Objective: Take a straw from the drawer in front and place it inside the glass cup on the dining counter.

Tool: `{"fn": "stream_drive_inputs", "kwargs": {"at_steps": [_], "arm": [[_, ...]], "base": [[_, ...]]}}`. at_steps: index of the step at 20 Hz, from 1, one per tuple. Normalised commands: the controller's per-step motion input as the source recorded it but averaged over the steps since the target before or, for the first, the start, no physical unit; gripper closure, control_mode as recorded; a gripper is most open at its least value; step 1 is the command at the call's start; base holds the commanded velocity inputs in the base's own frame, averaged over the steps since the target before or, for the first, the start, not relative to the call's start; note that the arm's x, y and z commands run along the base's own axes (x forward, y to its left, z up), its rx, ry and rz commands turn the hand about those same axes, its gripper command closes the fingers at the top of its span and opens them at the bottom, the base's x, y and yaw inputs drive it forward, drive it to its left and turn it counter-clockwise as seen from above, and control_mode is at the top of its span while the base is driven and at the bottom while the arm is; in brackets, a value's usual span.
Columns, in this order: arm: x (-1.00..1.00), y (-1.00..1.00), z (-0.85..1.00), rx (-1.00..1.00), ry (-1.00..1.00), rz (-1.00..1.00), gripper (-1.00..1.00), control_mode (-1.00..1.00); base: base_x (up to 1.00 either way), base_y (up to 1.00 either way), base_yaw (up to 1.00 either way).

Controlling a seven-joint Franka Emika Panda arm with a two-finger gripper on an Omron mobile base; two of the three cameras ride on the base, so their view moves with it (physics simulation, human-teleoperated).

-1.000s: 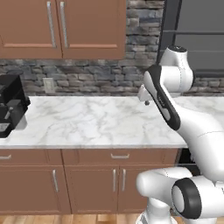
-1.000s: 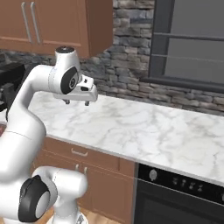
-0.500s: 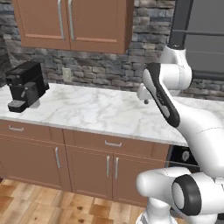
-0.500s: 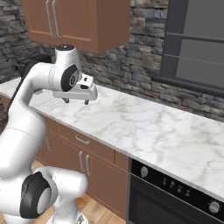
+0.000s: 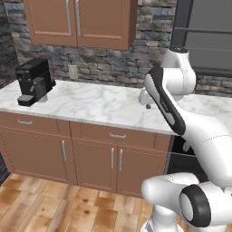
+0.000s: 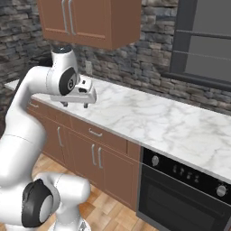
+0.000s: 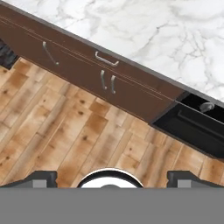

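Observation:
My gripper (image 6: 76, 105) hangs open and empty over the floor in front of a marble counter (image 6: 149, 119) backed by a stone wall. In the left base view the gripper (image 5: 146, 105) pokes out from behind my arm. In the hand view its fingertips (image 7: 41, 177) stand far apart, over the wooden floor. Two shut brown drawer fronts with silver bar handles sit under this counter, one (image 5: 118, 134) (image 7: 107, 59) near my arm and one (image 5: 25, 121) further left. I cannot tell which is the task's drawer. The straw, the glass cup and the dining counter are out of view.
A black coffee machine (image 5: 34, 80) stands on the counter at the left. A black oven (image 6: 185, 189) (image 7: 197, 118) is built in right of the base cabinets (image 5: 88, 158). Brown wall cabinets (image 5: 79, 22) hang above. Bare wooden floor (image 5: 54, 204) lies in front.
The whole picture has shifted, so the base has moved. The counter and coffee machine have slid right in the left base view, and more floor shows. The gripper stays open.

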Motion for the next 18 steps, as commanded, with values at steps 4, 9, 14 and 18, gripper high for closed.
{"fn": "stream_drive_inputs", "kwargs": {"at_steps": [4, 9, 14, 18], "arm": [[0.0, 0.35, -0.05, 0.0, 0.0, 0.0, -1.0, -1.0], [0.06, 0.99, -0.28, -0.21, -0.14, -0.04, -1.0, -1.0], [0.37, 0.91, -0.51, -0.31, -0.22, -0.09, -1.0, -1.0], [0.67, 0.39, -0.82, -0.27, -0.15, -0.04, -1.0, -1.0]], "base": [[0.0, 0.0, 0.0], [0.0, 0.0, 0.0], [0.0, 0.0, 0.0], [0.0, 0.0, 0.0]]}}
